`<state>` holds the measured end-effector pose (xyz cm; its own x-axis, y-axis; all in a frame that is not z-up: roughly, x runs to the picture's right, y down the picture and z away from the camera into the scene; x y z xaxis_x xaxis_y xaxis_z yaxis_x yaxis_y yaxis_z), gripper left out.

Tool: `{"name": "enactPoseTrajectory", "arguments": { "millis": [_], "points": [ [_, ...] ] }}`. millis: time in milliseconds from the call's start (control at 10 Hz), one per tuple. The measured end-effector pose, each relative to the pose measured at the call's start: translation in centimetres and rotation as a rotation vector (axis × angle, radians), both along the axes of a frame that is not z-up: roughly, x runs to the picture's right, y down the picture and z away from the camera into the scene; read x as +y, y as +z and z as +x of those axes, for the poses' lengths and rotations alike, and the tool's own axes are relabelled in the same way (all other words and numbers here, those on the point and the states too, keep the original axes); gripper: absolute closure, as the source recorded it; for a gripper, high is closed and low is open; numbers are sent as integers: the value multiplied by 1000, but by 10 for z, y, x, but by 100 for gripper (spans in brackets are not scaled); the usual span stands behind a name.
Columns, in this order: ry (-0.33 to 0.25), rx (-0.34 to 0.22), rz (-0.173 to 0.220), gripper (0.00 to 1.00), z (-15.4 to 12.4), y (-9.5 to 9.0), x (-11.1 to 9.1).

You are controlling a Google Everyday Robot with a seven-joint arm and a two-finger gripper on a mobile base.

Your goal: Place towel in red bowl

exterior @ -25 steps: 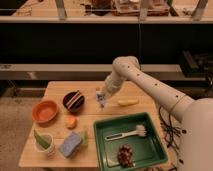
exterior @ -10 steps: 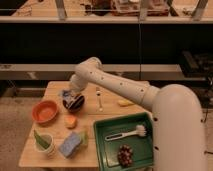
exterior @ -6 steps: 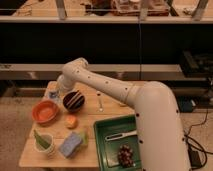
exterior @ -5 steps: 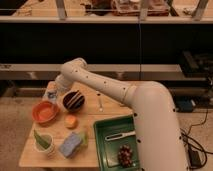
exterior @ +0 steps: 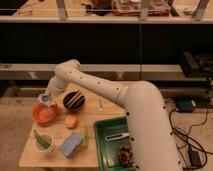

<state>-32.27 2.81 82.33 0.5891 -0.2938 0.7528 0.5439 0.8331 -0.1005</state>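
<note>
Your robot's white arm [exterior: 107, 90] reaches left across the wooden counter [exterior: 92, 112], and its end effector [exterior: 46, 99] hangs over the red bowl's far rim, opening to release the towel. At the front right you have one green tray [exterior: 103, 150] holding a white brush [exterior: 116, 136] and a cluster of dark grapes [exterior: 125, 155]. You see two bowls side by side: the red bowl [exterior: 45, 113], and one dark striped bowl [exterior: 74, 101] to its right. The towel [exterior: 45, 100] is a small pale blue-grey bunch at the end effector, just above the red bowl. One blue-and-green sponge [exterior: 71, 144] lies in front. One white cup [exterior: 45, 143] holds something green. One small orange [exterior: 71, 121] sits between them.
</note>
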Motion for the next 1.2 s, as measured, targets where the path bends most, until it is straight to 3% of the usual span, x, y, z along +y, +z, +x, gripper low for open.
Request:
{"name": "enactPoseTrajectory", "arguments": {
  "millis": [100,500,1000,1200],
  "points": [
    [2,1,1,63,-2,-1,2],
    [0,9,-7,21,-21,-2,12],
    [-5,36,-45,20,-34,-1,10],
    [-26,20,-77,20,-33,1,5]
  ]
}}
